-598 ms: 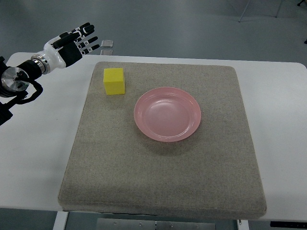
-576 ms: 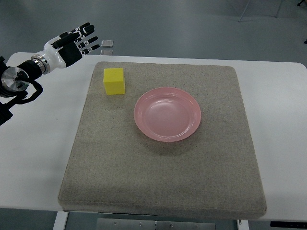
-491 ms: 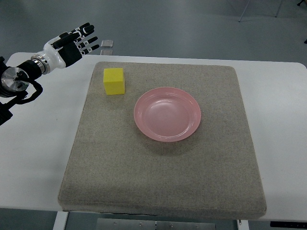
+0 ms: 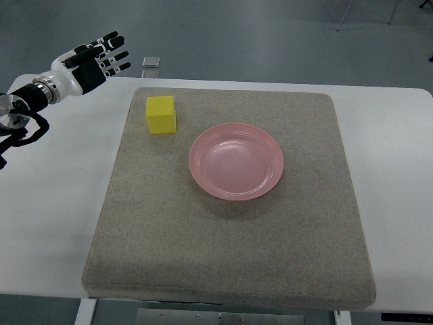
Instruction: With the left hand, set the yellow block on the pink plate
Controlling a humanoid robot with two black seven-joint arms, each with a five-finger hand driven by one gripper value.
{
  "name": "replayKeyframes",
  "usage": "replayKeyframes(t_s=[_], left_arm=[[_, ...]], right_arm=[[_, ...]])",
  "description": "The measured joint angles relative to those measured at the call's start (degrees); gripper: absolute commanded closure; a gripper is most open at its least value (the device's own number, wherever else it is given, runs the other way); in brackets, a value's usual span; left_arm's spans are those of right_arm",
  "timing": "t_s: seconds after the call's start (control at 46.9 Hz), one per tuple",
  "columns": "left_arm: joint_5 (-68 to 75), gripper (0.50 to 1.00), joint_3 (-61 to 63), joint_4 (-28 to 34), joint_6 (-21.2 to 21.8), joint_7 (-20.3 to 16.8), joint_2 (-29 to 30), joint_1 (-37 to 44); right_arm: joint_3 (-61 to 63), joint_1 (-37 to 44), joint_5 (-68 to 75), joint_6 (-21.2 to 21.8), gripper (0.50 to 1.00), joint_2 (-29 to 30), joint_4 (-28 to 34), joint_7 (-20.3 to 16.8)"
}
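Note:
A yellow block (image 4: 161,114) sits on the grey mat (image 4: 230,244) near its far left corner. A pink plate (image 4: 236,160), empty, lies on the mat to the right of the block and a little nearer. My left hand (image 4: 93,61) is up at the far left, above the white table's back edge, well left of the block. Its fingers are spread and hold nothing. The right arm is out of view.
The mat lies on a white table (image 4: 47,203). A small grey object (image 4: 151,62) lies on the floor beyond the table's far edge, behind the block.
My left hand has drawn back to the left and slightly farther away from the block. Block and plate have not moved.

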Motion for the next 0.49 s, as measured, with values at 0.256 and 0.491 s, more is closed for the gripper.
replayKeyframes(t_s=[0.256, 0.491], left_arm=[[21.2, 0.51, -0.4, 1.6, -3.3, -0.4, 0.4, -1.8], [49.6, 0.512, -0.4, 0.5, -3.4, -2.7, 0.6, -4.6]], right_arm=[[0.0, 0.0, 0.0, 0.0, 0.576, 0.0, 0.0, 0.0], [0.0, 0.0, 0.0, 0.0, 0.576, 0.0, 0.0, 0.0]])
